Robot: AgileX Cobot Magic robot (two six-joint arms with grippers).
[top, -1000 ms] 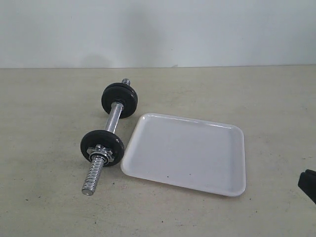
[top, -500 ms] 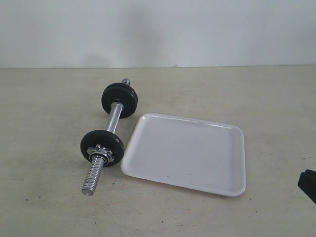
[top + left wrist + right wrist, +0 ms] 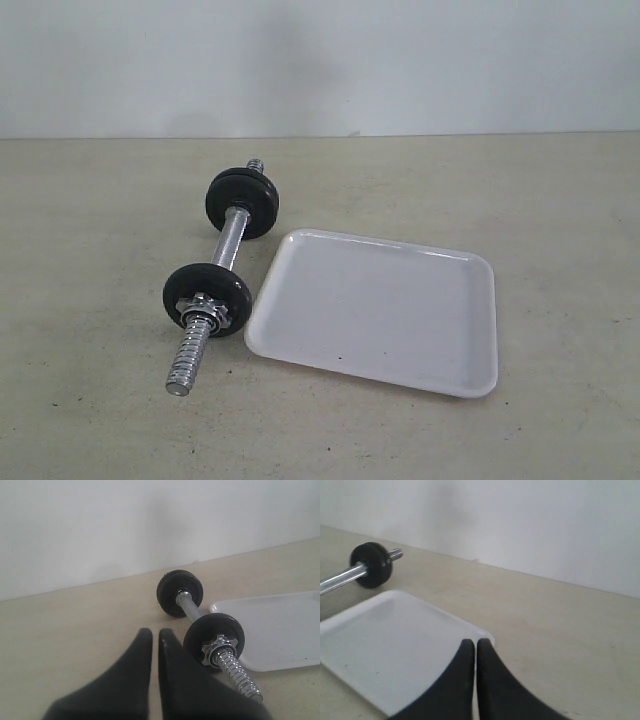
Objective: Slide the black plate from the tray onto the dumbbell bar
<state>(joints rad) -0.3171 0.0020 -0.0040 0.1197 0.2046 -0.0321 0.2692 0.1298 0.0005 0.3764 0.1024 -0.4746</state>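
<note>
The chrome dumbbell bar [image 3: 229, 243] lies on the table left of the white tray [image 3: 376, 311]. Two black plates sit on it, the near plate [image 3: 207, 298] behind a chrome nut, the far plate [image 3: 243, 202] near the other end. The tray holds nothing. In the left wrist view my left gripper [image 3: 155, 633] is shut and holds nothing, well back from the near black plate [image 3: 214, 636]. My right gripper [image 3: 474, 643] is shut too, with nothing in it, clear of the tray [image 3: 385, 640]. Neither gripper shows in the exterior view.
A pale wall rises behind the beige table [image 3: 560, 200]. The bar's threaded near end [image 3: 188, 357] sticks out toward the table's front.
The right arm's black tip at the lower right edge of the exterior view has drawn back out of that view. Bar, plates and tray have not moved.
</note>
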